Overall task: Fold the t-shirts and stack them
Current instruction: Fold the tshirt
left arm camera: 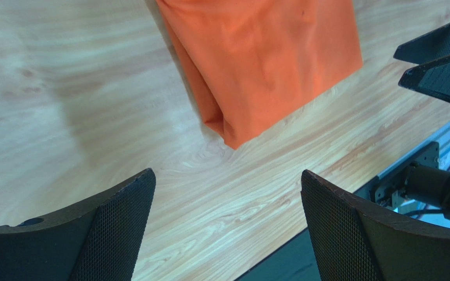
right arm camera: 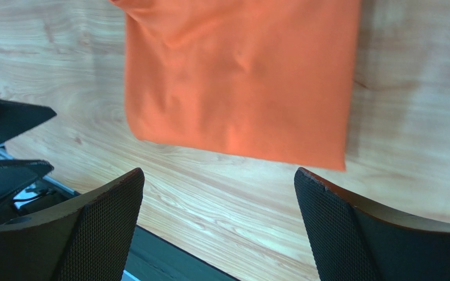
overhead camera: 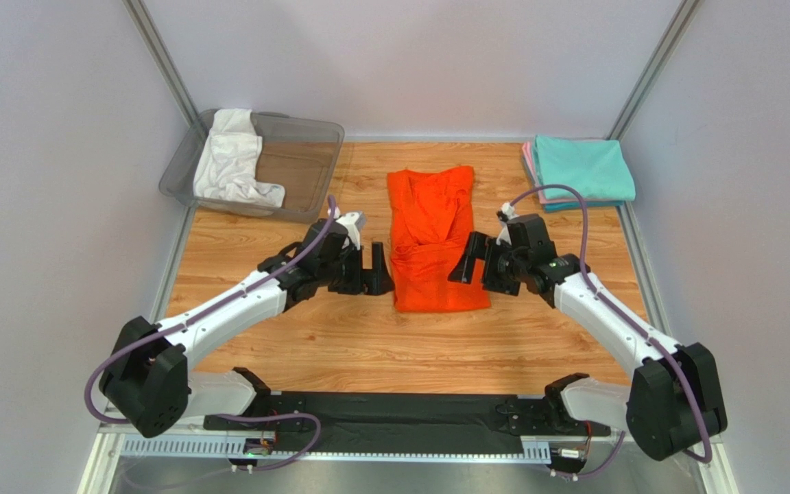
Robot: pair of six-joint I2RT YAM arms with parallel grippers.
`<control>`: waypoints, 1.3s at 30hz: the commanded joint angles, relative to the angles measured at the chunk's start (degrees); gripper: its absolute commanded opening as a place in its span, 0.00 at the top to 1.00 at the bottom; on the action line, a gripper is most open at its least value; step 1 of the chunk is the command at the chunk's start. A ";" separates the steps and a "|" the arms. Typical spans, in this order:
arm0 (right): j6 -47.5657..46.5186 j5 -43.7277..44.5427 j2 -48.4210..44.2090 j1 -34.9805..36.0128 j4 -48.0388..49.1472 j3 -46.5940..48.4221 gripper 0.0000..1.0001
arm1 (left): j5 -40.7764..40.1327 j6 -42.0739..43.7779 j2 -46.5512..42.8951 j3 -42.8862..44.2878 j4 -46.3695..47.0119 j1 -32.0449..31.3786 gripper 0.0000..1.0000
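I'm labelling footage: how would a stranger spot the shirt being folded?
On the wooden table, look between the left gripper and right gripper. The orange shirt lies there, folded lengthwise. Only it is orange: the white shirt is in the bin, the teal shirt far right.

The centre t-shirt (overhead camera: 433, 239) lies on the table (overhead camera: 265, 350) — back left, a bin (overhead camera: 304, 163) holds another t-shirt (overhead camera: 229, 165); back right, folded t-shirts (overhead camera: 581, 170).

My left arm (overhead camera: 226, 305) and right arm (overhead camera: 607, 309) are white with black joints, a purple cable (overhead camera: 88, 391) looping along each. My left gripper (left arm camera: 226, 178) has black, curved, mesh-textured fingers (left arm camera: 113, 225).
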 commanded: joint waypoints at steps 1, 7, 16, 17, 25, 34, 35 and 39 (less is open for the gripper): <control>2.17 5.88 -2.85 -0.44 -1.64 -1.80 0.00 | 4.58 -4.95 2.74 -2.07 6.92 -1.70 0.00; 3.06 8.10 -2.59 -0.27 -3.05 -4.00 0.00 | 5.82 -7.34 11.28 -0.67 9.74 -3.28 0.01; 3.41 8.19 -3.30 -0.36 -2.00 -6.02 0.01 | 3.27 -9.71 19.46 1.35 10.97 -3.28 0.39; 3.58 8.36 -3.30 -0.45 -2.00 -6.19 0.01 | 3.01 -9.97 19.81 1.53 10.54 -3.37 0.44; 3.76 8.19 -2.77 -0.53 -0.77 -7.95 0.04 | 3.53 -9.71 23.07 2.23 10.18 -3.28 0.69; 2.71 7.84 1.09 -2.11 2.13 -7.51 0.22 | 4.94 -10.42 24.39 1.26 10.80 -3.37 1.00; 2.62 7.58 2.23 -2.12 2.48 -7.43 0.25 | 4.94 -10.42 24.39 1.26 10.54 -3.46 1.00; 1.48 7.75 5.13 -2.82 3.28 -6.73 0.38 | 3.89 -10.06 23.16 1.00 8.96 -3.81 1.00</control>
